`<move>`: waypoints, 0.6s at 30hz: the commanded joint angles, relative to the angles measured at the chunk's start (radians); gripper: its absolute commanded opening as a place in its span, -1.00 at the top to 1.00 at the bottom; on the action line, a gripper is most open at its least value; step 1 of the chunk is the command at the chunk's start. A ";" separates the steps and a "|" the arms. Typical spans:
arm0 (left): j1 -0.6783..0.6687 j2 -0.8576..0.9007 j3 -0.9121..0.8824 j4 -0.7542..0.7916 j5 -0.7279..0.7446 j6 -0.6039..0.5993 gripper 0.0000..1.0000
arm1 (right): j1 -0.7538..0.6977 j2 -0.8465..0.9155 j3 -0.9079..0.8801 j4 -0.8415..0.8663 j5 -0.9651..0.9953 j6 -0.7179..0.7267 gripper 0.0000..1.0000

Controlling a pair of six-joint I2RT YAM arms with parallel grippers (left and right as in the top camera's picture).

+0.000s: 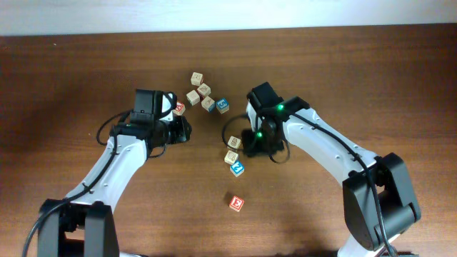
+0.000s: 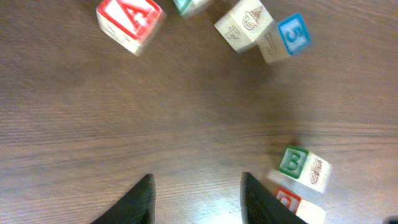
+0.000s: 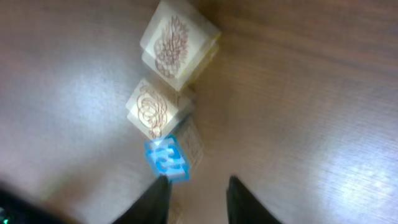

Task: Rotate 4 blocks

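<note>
Status: between grasps, by my reading. Left gripper (image 2: 198,196) is released, its fingers apart over bare tabletop (image 2: 124,124) with nothing between them. Right gripper (image 3: 196,190) is likewise released and empty.

Blocks (image 1: 204,90): four pale cubes bunched at the far middle of the tabletop, close together and at mixed angles. I take these as the task's four. A blue-topped cube (image 1: 223,106) sits just beside the rightmost of them. Red "A" cube (image 1: 179,108) lies left of the bunch, near the left gripper. Nearer, right of centre, is a column of three cubes (image 1: 231,157): two pale, one blue-topped at the near end, next to the right gripper. Lone red cube (image 1: 236,203) is nearest of all, well apart from the rest.

Wrist views: from the left wrist, the bunch lies beyond the fingertips and is not lined up with the gap. From the right wrist, the blue face at the column's end is just beside one fingertip (image 3: 158,193), outside the gap.

Progress: cannot tell how many blocks are already turned, since nothing marks a starting orientation.

Next move (judgement): the left arm looks better placed for the bunch.
- Reach farther and right, and centre the gap over one outer block.
- Square the fingers to two opposite flat faces, then descend and close.
- Twist about the vertical and let go.

Taking an outer block first should avoid nudging its neighbours, because the bunch is tight.
</note>
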 commanded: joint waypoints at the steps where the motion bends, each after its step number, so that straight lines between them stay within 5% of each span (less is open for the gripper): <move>1: 0.043 -0.011 0.013 0.026 -0.236 0.007 -0.76 | 0.008 0.014 0.006 0.153 0.100 0.049 0.21; 2: 0.090 -0.011 0.013 0.032 -0.249 0.007 -0.95 | 0.010 0.047 0.006 0.197 0.096 0.088 0.12; 3: 0.143 -0.011 0.013 0.033 -0.249 0.005 -0.99 | 0.024 0.090 0.006 0.225 0.087 0.129 -0.21; 5: 0.191 -0.011 0.013 0.032 -0.248 0.005 -0.98 | 0.070 0.142 0.006 0.274 0.170 0.260 -0.39; 7: 0.191 -0.011 0.013 0.032 -0.248 0.005 -0.98 | 0.080 0.158 0.006 0.281 0.232 0.341 -0.32; 10: 0.191 -0.011 0.013 0.032 -0.248 0.005 -0.98 | 0.080 0.162 0.006 0.329 0.239 0.339 0.12; 14: 0.191 -0.011 0.013 0.032 -0.248 0.005 -0.98 | 0.050 0.172 0.010 0.240 0.231 0.327 0.27; 18: 0.191 -0.011 0.013 0.032 -0.248 0.005 -0.98 | -0.051 0.172 0.063 0.094 0.247 0.138 0.30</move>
